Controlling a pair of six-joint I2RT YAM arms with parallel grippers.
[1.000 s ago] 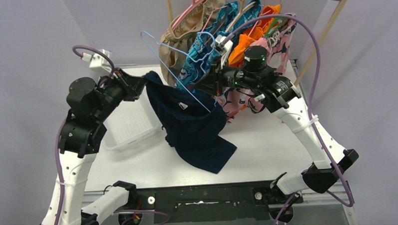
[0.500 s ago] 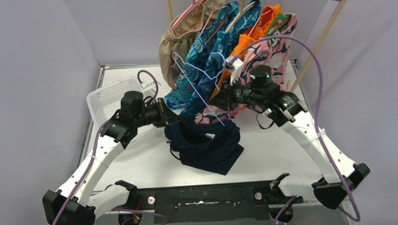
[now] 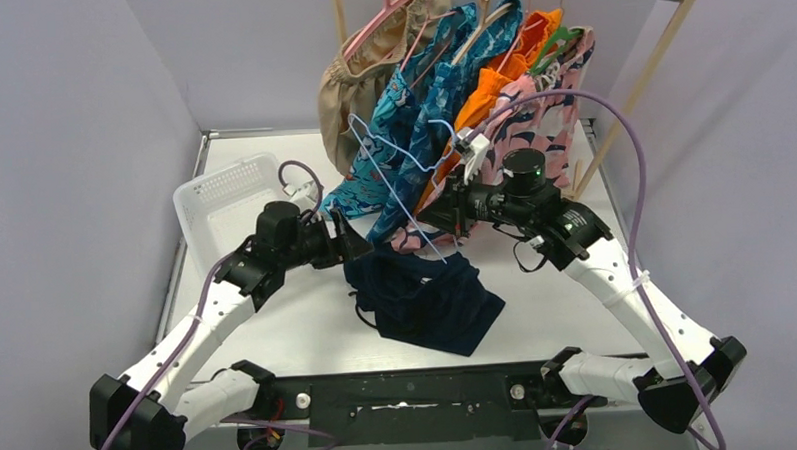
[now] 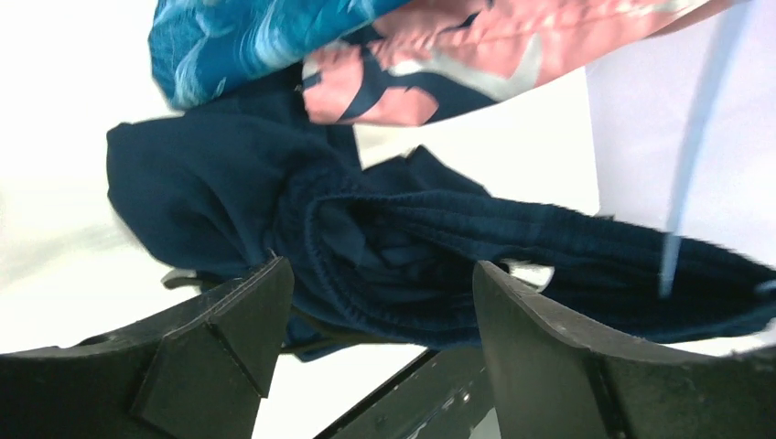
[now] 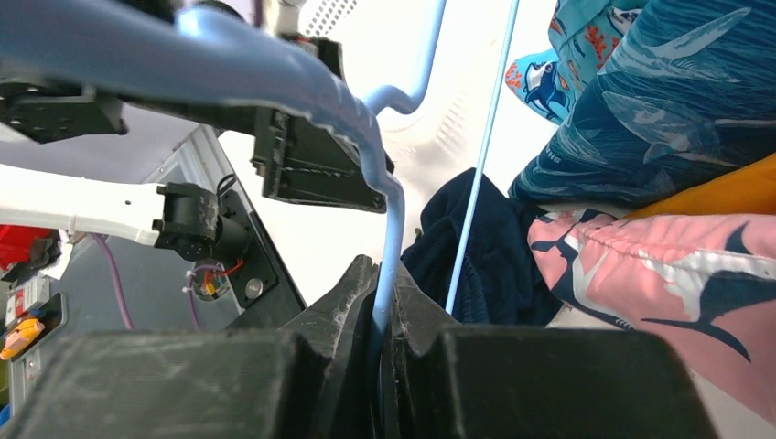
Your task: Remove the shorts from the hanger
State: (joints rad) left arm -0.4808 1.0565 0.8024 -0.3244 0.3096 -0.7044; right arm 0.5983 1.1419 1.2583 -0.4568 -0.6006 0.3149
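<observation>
Counter [image 3: 577, 279]: white, carrying the work. Rack [image 3: 659, 51] at the far edge: hanging shorts [image 3: 440, 93] in tan, teal, orange and pink shark print crowd it on their own hangers. Navy shorts [image 3: 427, 302]: lying crumpled on the counter below the rack, just in front of the pink pair, and still caught by the waistband on the hanger's end. Basket [image 3: 218, 196]: at the far left, apart from the pile. Hanger [image 5: 265, 64]: pale blue wire, still holding one side of the navy waistband, slanting down toward the navy pile. Right claw [image 5: 384, 293]: clamped narrow on the hanger's wire. Left claw [image 4: 375, 302]: jaws wide, the waistband folds lying between and beyond the fingers [image 4: 229, 338], nothing pinched. Assessment: the step in hand is getting the waistband off the hanger. Recommended practice once the waistband is off the wire: draw the left claw straight back and up, keeping the jaws wide so neither finger drags the gathered waistband; lift the hanger away from the pile before swinging it, so the wire end does not hook the cloth or the neighbouring pink pair.
</observation>
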